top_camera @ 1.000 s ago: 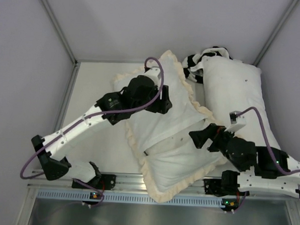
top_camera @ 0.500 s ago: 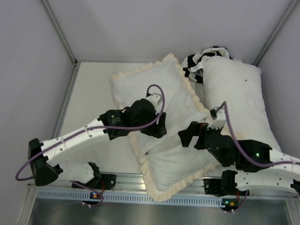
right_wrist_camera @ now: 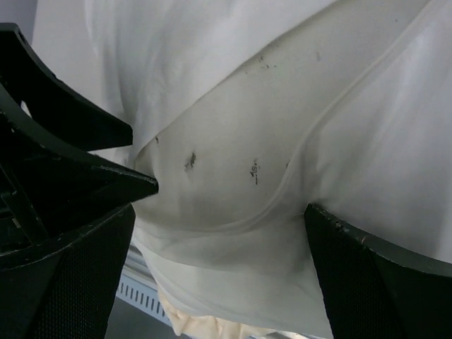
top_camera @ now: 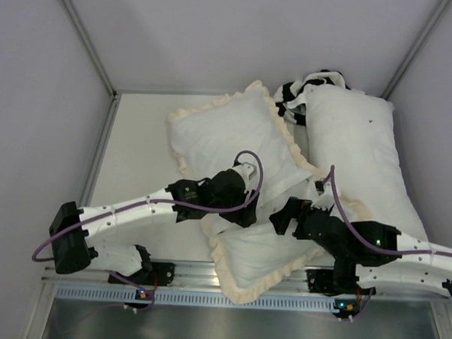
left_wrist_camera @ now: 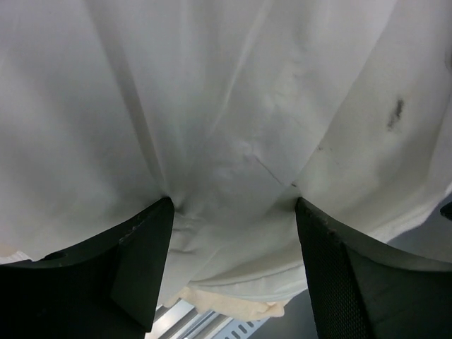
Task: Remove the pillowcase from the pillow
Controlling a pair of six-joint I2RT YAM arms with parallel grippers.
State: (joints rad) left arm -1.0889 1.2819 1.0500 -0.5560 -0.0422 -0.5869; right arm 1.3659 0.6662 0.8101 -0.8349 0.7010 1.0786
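Observation:
The pillowcase (top_camera: 227,132), cream-white face up with a ruffled cream frill (top_camera: 251,291), lies diagonally across the table, filled by the pillow. A white surface with tiny dark specks (right_wrist_camera: 212,162) shows beside a hem edge in the right wrist view; it looks like the pillow at the case's opening. My left gripper (top_camera: 243,214) is open, jaws wide, pressed down on the near half of the case (left_wrist_camera: 233,176). My right gripper (top_camera: 282,215) is open too, close beside it, astride the fabric (right_wrist_camera: 226,233). Neither is closed on the cloth.
A longer plain white pillow (top_camera: 354,145) lies along the right side, touching the pillowcase. A black-and-white patterned cloth (top_camera: 305,86) sits at its far end. A metal rail (top_camera: 199,272) runs along the near table edge, under the frill. Walls close in left, right and back.
My left gripper has drawn back from the far middle of the pillowcase to its near half. My right gripper has moved left and now sits close beside the left one.

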